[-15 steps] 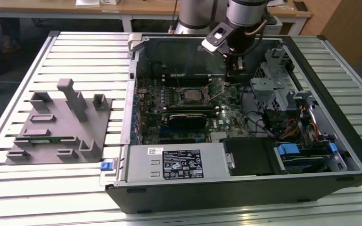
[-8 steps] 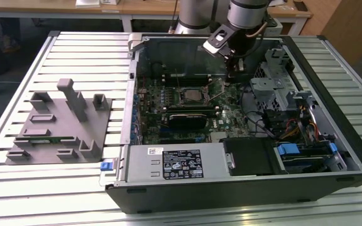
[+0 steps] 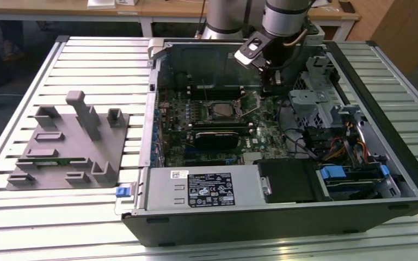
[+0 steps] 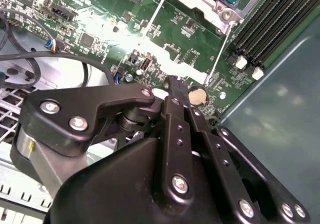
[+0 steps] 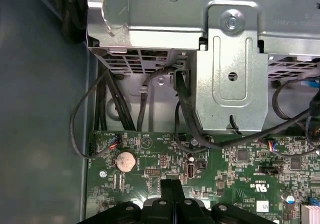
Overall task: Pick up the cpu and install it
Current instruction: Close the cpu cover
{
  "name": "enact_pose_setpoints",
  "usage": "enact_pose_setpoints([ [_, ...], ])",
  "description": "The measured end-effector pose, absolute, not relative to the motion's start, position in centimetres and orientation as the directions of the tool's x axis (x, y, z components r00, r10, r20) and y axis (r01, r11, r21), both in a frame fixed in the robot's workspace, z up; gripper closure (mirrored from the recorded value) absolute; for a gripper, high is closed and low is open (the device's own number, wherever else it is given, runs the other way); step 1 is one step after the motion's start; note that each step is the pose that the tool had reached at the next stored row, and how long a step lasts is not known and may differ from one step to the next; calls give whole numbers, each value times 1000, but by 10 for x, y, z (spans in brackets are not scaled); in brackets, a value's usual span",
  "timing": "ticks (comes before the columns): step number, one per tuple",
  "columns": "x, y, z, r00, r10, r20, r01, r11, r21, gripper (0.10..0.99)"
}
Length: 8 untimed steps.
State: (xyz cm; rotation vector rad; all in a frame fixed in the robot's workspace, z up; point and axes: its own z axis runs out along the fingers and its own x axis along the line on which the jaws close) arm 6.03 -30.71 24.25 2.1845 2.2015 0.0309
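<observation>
Hovered with black metal gripper (image 4: 175,83) clenched on nothing, low over green motherboard (image 5: 240,169) beside silver socket frame (image 4: 202,10), probably to reach its thin wire lever (image 4: 151,24).

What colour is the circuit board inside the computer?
Green motherboard, clearest in the first wrist view.

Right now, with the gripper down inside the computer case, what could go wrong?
1. The gripper sits low over the motherboard, right by the coin cell battery. A slight drop could strike small components.
2. The wire lever by the CPU socket stands close to the fingertips in the second wrist view. A sideways move might catch it.
3. Black cables run from the metal drive cage to the board nearby and could snag.
</observation>
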Motion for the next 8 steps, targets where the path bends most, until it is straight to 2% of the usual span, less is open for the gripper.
enact_pose_setpoints([
  [8,63,-307,249,-8,1000,-15,999,8,40,980],
])
